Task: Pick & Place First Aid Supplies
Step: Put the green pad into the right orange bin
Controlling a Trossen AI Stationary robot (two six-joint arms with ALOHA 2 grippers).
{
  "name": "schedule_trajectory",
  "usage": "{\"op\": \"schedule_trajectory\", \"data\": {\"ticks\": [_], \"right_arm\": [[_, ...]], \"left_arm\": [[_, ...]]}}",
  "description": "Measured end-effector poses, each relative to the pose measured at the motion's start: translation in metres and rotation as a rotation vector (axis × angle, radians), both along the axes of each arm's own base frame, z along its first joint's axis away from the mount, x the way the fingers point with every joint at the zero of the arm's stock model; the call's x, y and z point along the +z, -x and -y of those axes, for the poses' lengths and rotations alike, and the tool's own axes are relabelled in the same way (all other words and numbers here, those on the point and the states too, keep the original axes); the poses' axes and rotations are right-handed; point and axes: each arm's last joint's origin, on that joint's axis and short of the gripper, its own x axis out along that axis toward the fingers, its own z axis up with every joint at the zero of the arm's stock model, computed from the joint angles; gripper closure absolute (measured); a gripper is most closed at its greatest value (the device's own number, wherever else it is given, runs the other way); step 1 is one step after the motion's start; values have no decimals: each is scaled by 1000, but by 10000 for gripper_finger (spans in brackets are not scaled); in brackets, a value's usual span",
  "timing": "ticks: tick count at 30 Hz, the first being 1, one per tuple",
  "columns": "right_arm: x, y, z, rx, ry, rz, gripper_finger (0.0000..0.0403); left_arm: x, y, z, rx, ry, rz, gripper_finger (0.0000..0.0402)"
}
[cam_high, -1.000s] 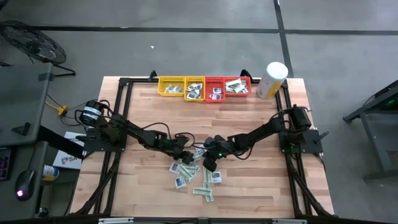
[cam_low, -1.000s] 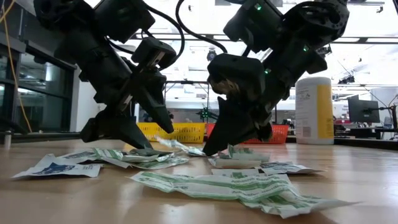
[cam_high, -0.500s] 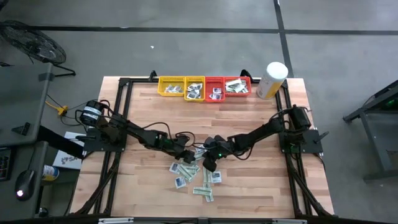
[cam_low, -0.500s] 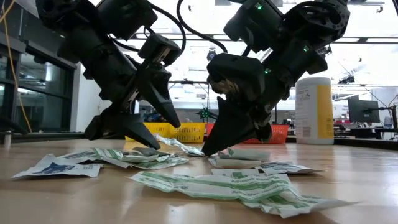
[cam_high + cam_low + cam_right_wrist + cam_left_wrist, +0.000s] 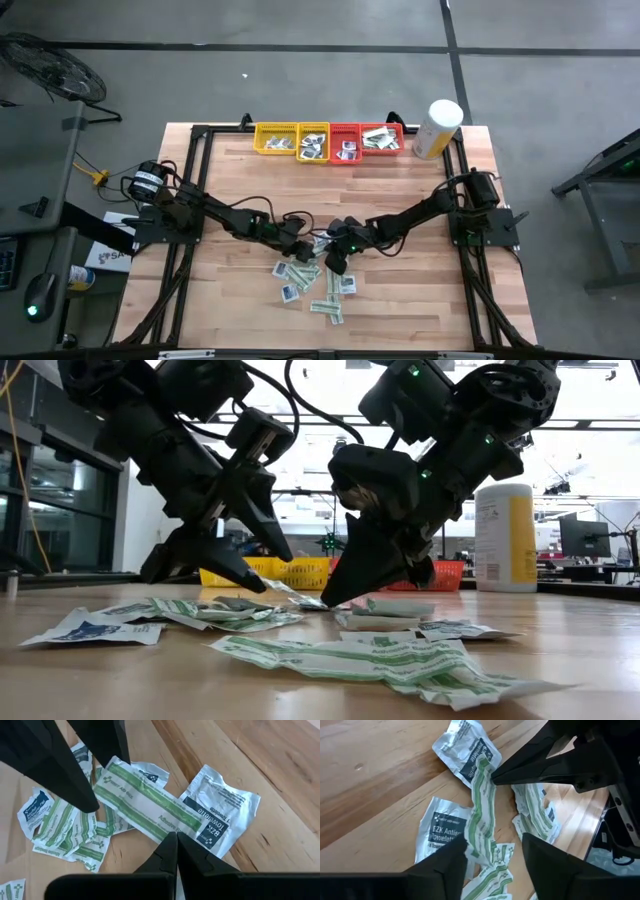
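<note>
The first aid supplies (image 5: 310, 280) lie loose on the wood at the table's middle: white-and-green strips and small white squares. Both grippers meet over one long strip (image 5: 482, 820) whose far end lies across a square towelette packet (image 5: 220, 815). My left gripper (image 5: 492, 870) is open, one finger on each side of the strip's near end, and I see no touch. My right gripper (image 5: 172, 840) is shut, its tip on the strip's other end. In the low view the strip (image 5: 290, 593) slopes up from my right gripper (image 5: 328, 600) toward my left gripper (image 5: 270, 565). My right gripper has its shut fingertips (image 5: 495, 776) on the strip near the end (image 5: 162, 826) that lies over the towelette packet. It slants down from the table's right. Whether paper is pinched between the tips or only pressed down on, I cannot tell.
Two yellow trays (image 5: 292, 140) and two red trays (image 5: 365, 139) with packets stand in a row at the far edge, a white-and-yellow canister (image 5: 437, 128) to their right. More packets (image 5: 380, 658) lie nearer the front edge, with bare wood around the heap.
</note>
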Motion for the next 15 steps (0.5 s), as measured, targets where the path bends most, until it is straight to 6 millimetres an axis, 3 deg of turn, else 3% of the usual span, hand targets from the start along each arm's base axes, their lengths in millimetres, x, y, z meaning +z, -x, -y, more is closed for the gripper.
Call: {"op": "schedule_trajectory", "data": {"ticks": [13,15], "right_arm": [[0,0,0,-1,-1,0,403],[0,0,0,-1,-1,0,403]], "left_arm": [[-1,1,0,-20,-15,-11,385],[-2,2,0,-29,-29,-26,396]]}}
